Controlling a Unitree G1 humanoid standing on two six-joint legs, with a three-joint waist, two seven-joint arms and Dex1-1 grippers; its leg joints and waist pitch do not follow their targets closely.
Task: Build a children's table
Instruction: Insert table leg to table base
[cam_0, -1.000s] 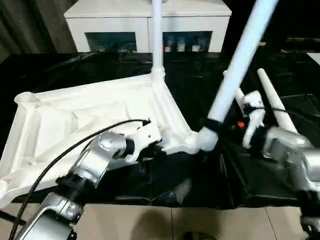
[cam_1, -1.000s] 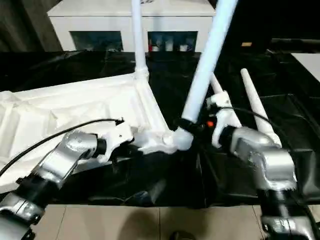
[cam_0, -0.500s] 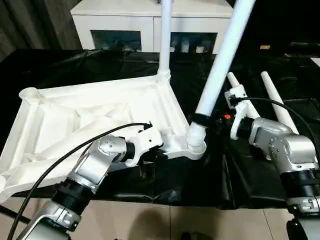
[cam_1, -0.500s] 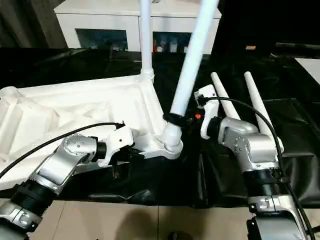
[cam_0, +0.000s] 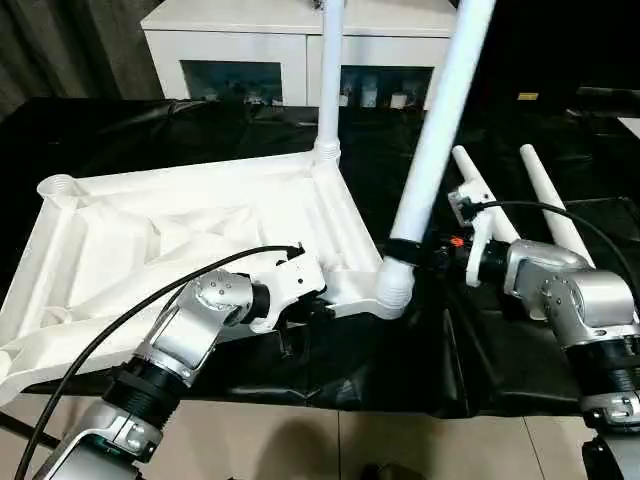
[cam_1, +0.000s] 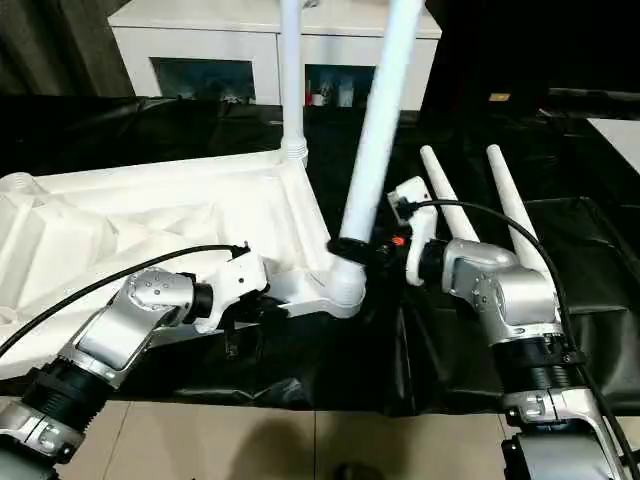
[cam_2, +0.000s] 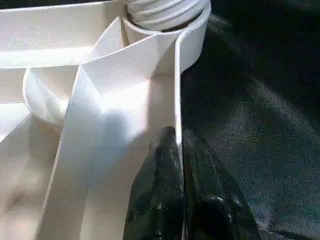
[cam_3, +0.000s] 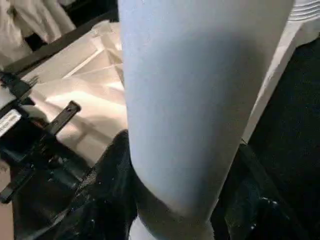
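- The left gripper (cam_2: 177, 150) is pinched shut on the near edge wall of the tabletop (cam_0: 180, 225), likely steadying it on the black cloth (cam_0: 500, 340).
- The right gripper (cam_0: 410, 250) clamps a leg (cam_0: 435, 140) just above the near corner socket (cam_0: 393, 285), probably seating it.
- Beyond, a fitted leg (cam_0: 329, 70) stands upright in the far socket.
- Two spare legs (cam_0: 545, 190) lie flat to the right, awaiting their turn.
- A cabinet (cam_0: 290, 50) stands behind.

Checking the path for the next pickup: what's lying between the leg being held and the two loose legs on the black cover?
Bare black cover and the right end effector with its wrist, seen in the left eye view.
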